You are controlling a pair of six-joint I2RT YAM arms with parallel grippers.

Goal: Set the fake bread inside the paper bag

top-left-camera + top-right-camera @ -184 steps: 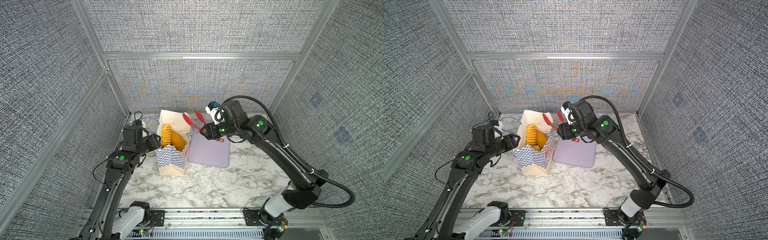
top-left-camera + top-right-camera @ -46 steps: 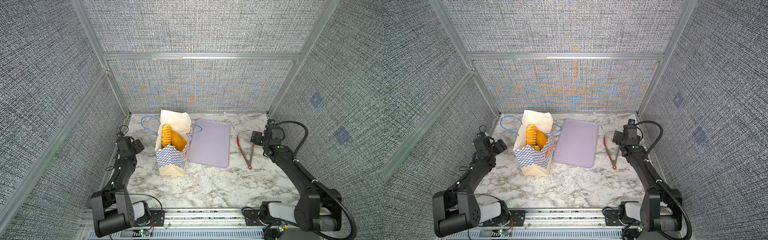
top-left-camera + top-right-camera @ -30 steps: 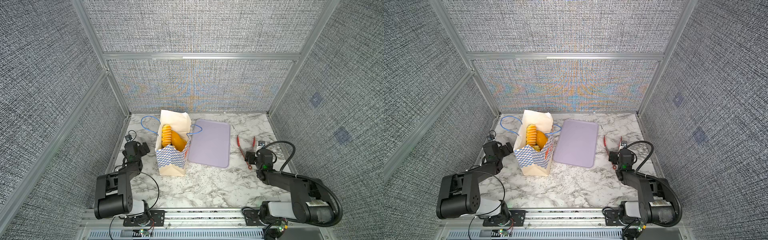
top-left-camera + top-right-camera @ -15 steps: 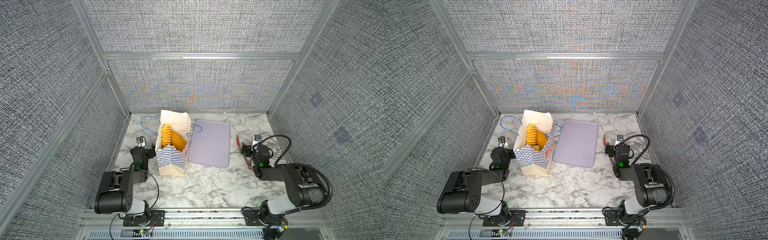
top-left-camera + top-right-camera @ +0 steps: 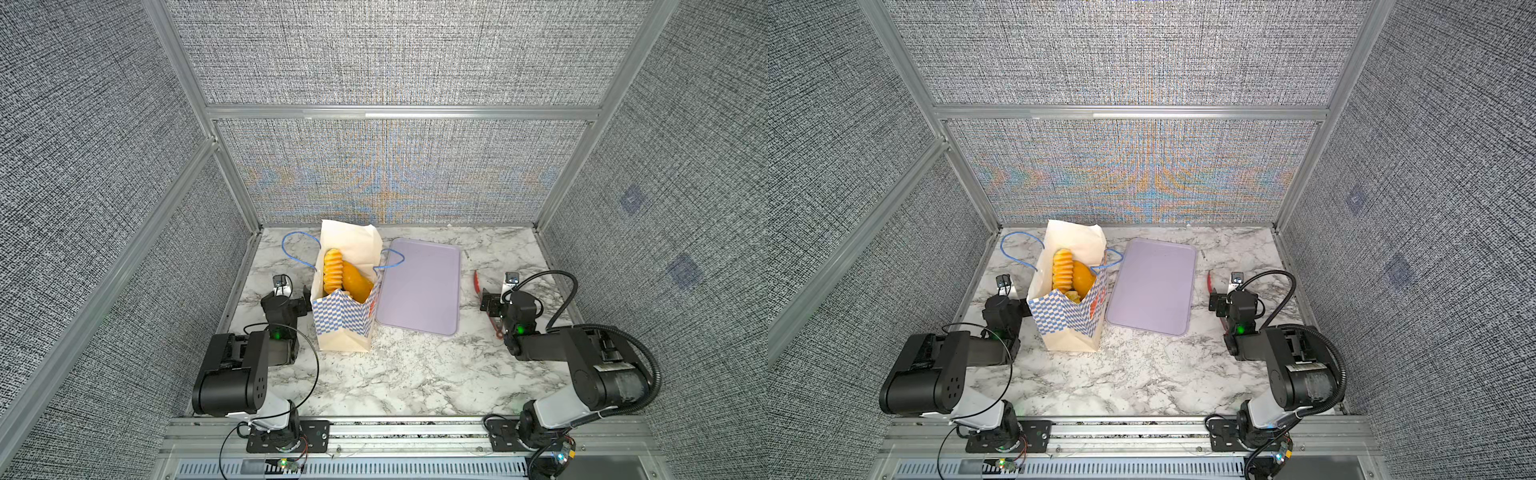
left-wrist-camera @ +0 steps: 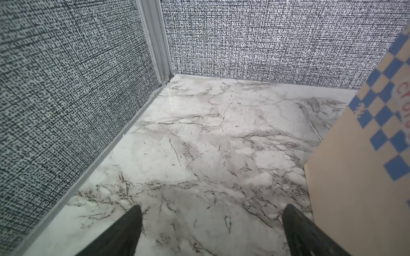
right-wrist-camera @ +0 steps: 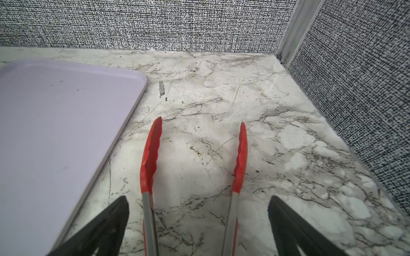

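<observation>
The paper bag stands upright left of the table's middle in both top views, with its mouth open. Fake bread sticks out of the bag's mouth: a ribbed yellow roll and an orange loaf. My left gripper rests low just left of the bag, open and empty. In the left wrist view the left gripper spans bare marble, and the bag's checkered side is close by one finger. My right gripper is open at the right.
Red tongs lie on the marble between the right gripper's spread fingers, apart from both of them. A flat lavender tray with nothing on it lies between bag and tongs. Mesh walls enclose three sides.
Six seconds ago the right gripper held the tongs over the bag. Over the last second both arms moved a little inward, the left gripper ending beside the bag. The tongs stay on the table.
</observation>
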